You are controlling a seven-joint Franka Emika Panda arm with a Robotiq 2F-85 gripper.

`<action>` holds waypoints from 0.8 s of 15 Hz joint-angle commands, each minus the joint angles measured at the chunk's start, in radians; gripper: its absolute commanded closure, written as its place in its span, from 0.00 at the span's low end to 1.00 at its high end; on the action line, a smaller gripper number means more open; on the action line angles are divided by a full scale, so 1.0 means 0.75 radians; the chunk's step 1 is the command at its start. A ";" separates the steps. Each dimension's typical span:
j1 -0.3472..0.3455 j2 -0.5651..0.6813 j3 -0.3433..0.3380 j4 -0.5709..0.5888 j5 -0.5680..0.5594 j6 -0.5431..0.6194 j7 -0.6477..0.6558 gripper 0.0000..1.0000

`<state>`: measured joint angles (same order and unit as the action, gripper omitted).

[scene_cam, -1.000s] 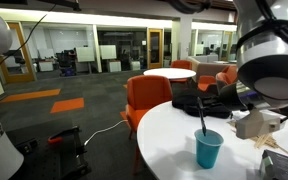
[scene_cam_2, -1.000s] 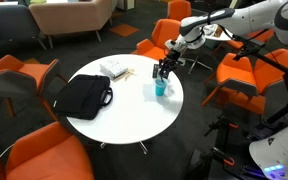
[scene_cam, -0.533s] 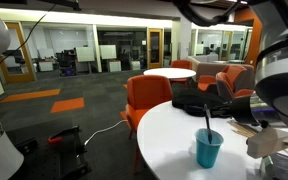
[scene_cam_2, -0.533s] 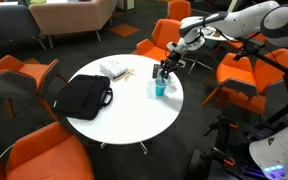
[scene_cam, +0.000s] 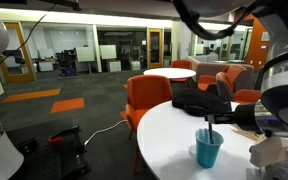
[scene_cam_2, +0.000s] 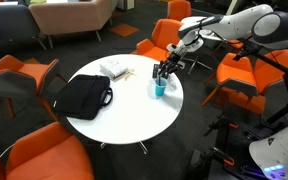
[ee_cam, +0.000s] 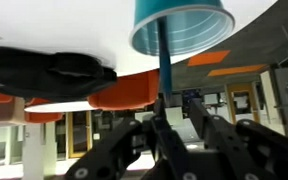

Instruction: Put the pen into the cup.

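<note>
in the cup [scene_cam: 209,150], pen [scene_cam: 209,123] sunk lower than before

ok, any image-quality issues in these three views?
Wrist view: picture inverted, the cup hangs from the top; the gripper is dark and soft. In an exterior view the arm looms blurred near the lens; in an exterior view the table is evenly lit.

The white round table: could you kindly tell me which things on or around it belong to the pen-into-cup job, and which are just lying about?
Belonging to the job:
pen, standing in the cup
cup
hand, above the cup

Just lying about:
black bag
white box
orange chairs
</note>
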<state>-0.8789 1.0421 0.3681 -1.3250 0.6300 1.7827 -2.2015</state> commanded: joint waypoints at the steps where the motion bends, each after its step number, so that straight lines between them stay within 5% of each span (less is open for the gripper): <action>1: 0.008 0.013 0.023 0.036 -0.009 -0.041 -0.011 0.40; 6: 0.047 -0.095 0.037 -0.063 -0.004 0.073 0.081 0.00; 12: 0.158 -0.345 0.018 -0.282 0.004 0.381 0.420 0.00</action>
<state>-0.8000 0.9057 0.4074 -1.3954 0.6289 1.9347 -1.9802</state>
